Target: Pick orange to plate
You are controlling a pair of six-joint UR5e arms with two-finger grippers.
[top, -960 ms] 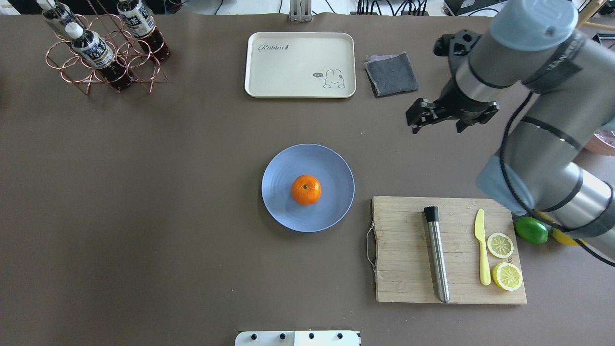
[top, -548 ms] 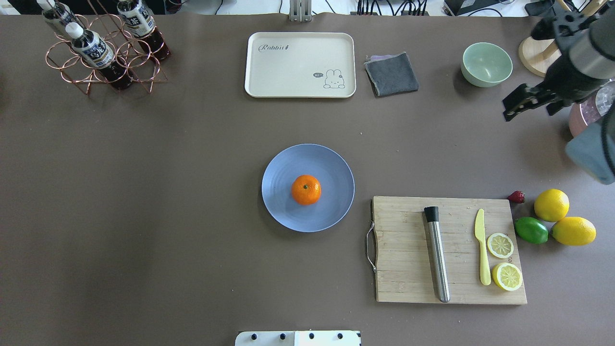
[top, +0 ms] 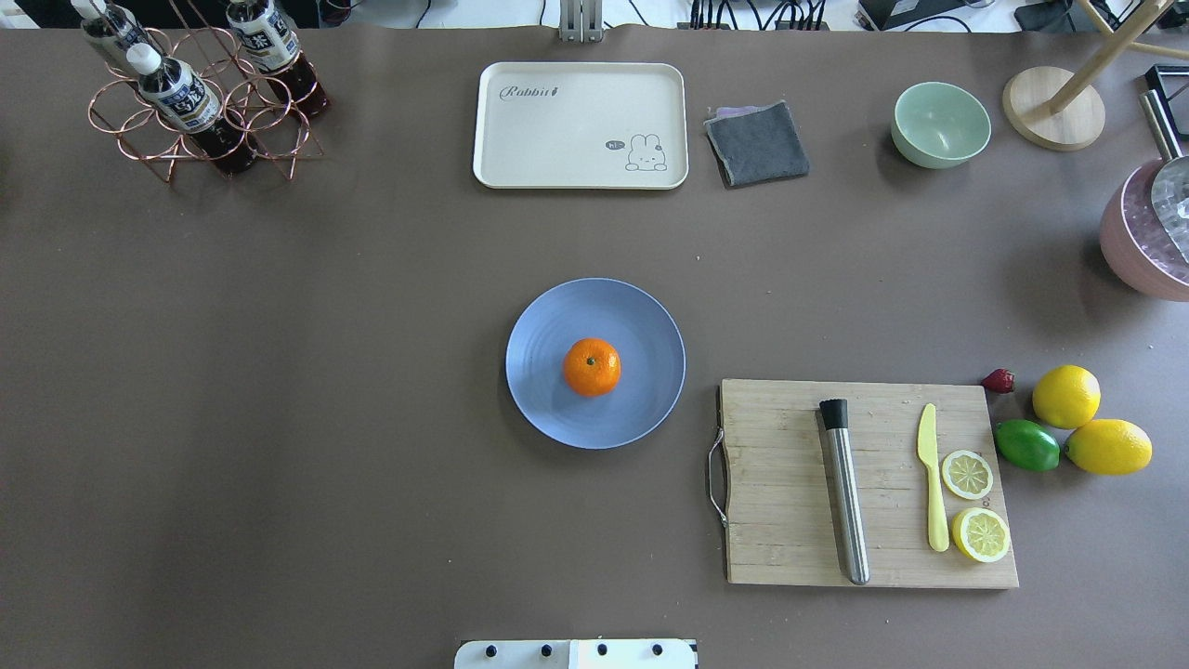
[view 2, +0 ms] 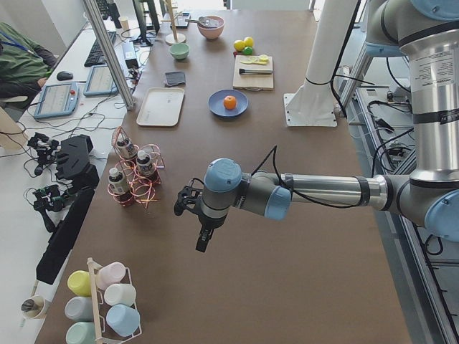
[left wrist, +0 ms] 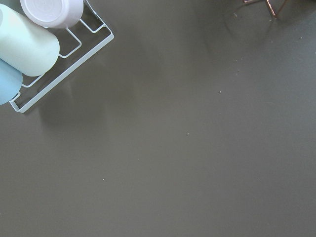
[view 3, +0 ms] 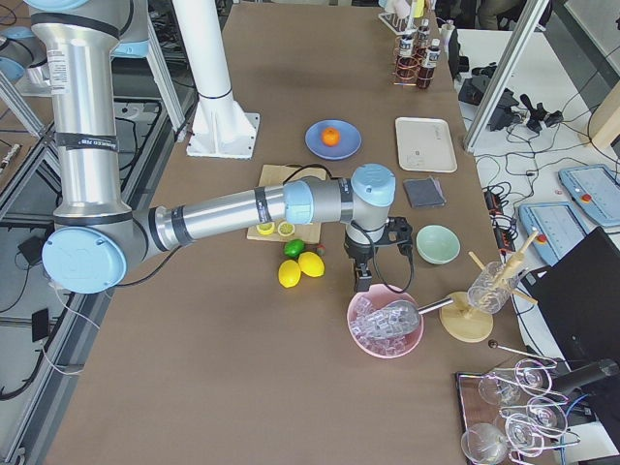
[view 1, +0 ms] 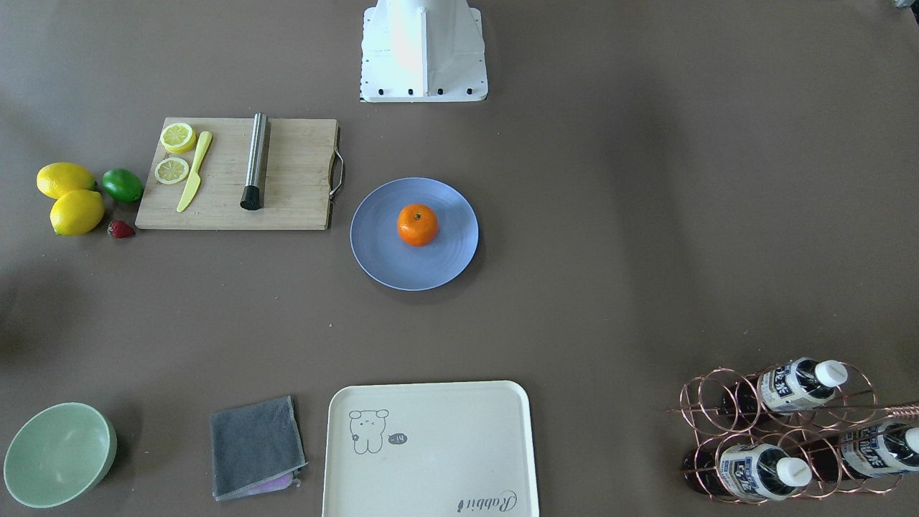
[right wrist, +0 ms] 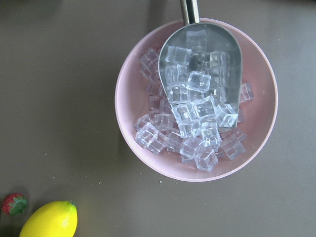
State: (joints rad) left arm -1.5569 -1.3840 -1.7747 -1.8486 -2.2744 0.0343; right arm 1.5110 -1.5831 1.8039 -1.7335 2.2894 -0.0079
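Orange (top: 592, 366) sits on the plate (top: 643, 316), about centre, stem dot up, nothing touching it. Plate is mid-bench (top: 279, 372). Just beside the plate, on the robot's right, is a cutting board (top: 780, 520) with a steel rod (top: 843, 492), yellow knife (top: 932, 483) and two lemon slices (top: 967, 474). Past the board are a lime (top: 1026, 445), two lemons (top: 1065, 396) and a strawberry (top: 999, 380). At the far edge are a tray (top: 576, 121), grey cloth (top: 757, 142) and green bowl (top: 940, 124). Right gripper (view 3: 362, 281) hangs at the bench's right end beside the pink ice bowl (right wrist: 256, 74), well apart from the plate; its jaws stand wide open. Left gripper (view 2: 204, 240) hangs over the left end near the bottle rack (view 2: 135, 179); its jaws are wide open too.
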